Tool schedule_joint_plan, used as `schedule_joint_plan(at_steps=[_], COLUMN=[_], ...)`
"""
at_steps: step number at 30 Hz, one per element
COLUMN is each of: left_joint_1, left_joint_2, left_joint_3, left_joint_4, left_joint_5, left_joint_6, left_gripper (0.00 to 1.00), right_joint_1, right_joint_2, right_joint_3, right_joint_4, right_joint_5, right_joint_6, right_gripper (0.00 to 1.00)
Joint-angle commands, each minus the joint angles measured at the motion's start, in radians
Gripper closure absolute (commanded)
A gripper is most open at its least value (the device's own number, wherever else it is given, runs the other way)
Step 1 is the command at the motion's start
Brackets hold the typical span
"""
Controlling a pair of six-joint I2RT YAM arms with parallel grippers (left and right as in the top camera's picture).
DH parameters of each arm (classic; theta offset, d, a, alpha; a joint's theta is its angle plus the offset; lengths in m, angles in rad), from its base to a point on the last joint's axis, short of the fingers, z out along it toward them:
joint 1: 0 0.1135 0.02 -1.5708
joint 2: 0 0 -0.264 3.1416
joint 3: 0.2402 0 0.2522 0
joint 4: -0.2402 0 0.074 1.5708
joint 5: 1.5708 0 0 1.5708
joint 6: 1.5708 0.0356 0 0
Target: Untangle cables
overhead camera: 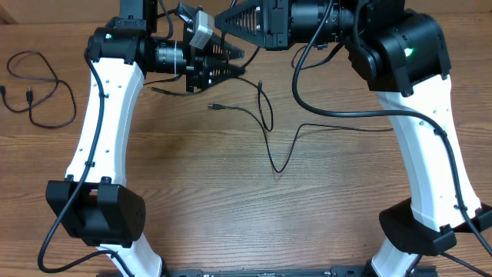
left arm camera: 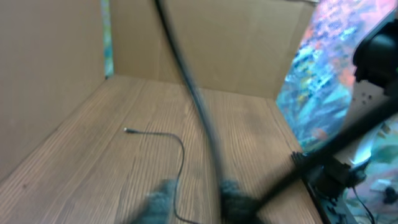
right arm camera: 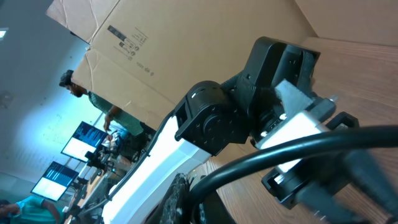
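A long thin black cable (overhead camera: 275,158) lies mid-table, with a plug end (overhead camera: 213,106) and a V-shaped bend. A second thin cable (overhead camera: 264,100) runs from under my left gripper (overhead camera: 231,68) down across it. In the left wrist view, which is blurred, the open fingers (left arm camera: 198,200) straddle a thin cable (left arm camera: 180,155) with a silver-tipped end (left arm camera: 127,130). A separate coiled cable (overhead camera: 42,96) lies at the far left. My right gripper (overhead camera: 223,23) hovers at the back, just above the left one. Its view shows both fingers (right arm camera: 180,199), shut together.
A loose black cable held in my right gripper crosses the left wrist view, and also crosses the right wrist view in front of the left arm's wrist (right arm camera: 249,106). Cardboard walls (left arm camera: 56,68) stand at the back. The arm bases (overhead camera: 96,211) stand at the front corners.
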Motion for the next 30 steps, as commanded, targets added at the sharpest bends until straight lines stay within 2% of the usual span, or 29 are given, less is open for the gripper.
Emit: schedule_joint_plan(at_steps=[1,4,5,6,7,8,9,16,21,26,28,30], left_joint_1=[-0.008,-0.008,-0.008,-0.008,-0.008,-0.008,-0.008,0.021,0.088,0.209,0.262,0.314], left_joint_2=[0.006,0.006,0.006,0.006,0.006,0.006,0.006,0.006,0.006,0.005,0.005,0.002], left_joint_3=[0.007,0.007,0.007,0.007,0.007,0.007,0.007,0.007,0.007,0.007,0.008,0.008], left_joint_4=[0.01,0.022,0.023,0.023,0.023,0.023,0.026,0.03,0.029,0.037,0.052,0.093], left_joint_5=[0.116,0.143,0.146,0.148,0.147,0.147,0.146,0.101,-0.01,-0.031,-0.035,-0.077], left_joint_6=[0.068,0.068,0.068,0.068,0.067,0.058,0.051,0.02,-0.079,-0.17,-0.223,-0.326], left_gripper=[0.96,0.96,0.96,0.96,0.96,0.96,0.96,0.96,0.96,0.96,0.96,0.96], right_joint_1=[0.0,0.0,0.0,0.0,0.0,0.0,0.0,-0.009,-0.048,-0.098,-0.106,-0.108], right_joint_2=[-0.014,-0.014,-0.014,-0.014,-0.014,-0.014,-0.014,-0.014,-0.014,-0.014,-0.014,-0.014], right_joint_3=[0.026,0.026,0.026,0.026,0.026,0.026,0.026,0.026,0.026,0.026,0.026,0.026], right_joint_4=[0.006,0.0,-0.002,-0.003,-0.006,-0.011,-0.021,-0.103,-0.124,-0.185,-0.228,-0.282], right_joint_5=[-0.024,-0.024,-0.024,-0.024,-0.023,-0.019,-0.007,0.186,0.257,0.323,0.418,0.555], right_joint_6=[-0.005,-0.01,-0.013,-0.017,-0.031,-0.039,-0.047,-0.06,-0.06,-0.06,-0.06,-0.06], right_gripper=[0.96,0.96,0.92,0.77,0.42,0.12,0.0,0.0,0.0,0.0,0.0,0.0])
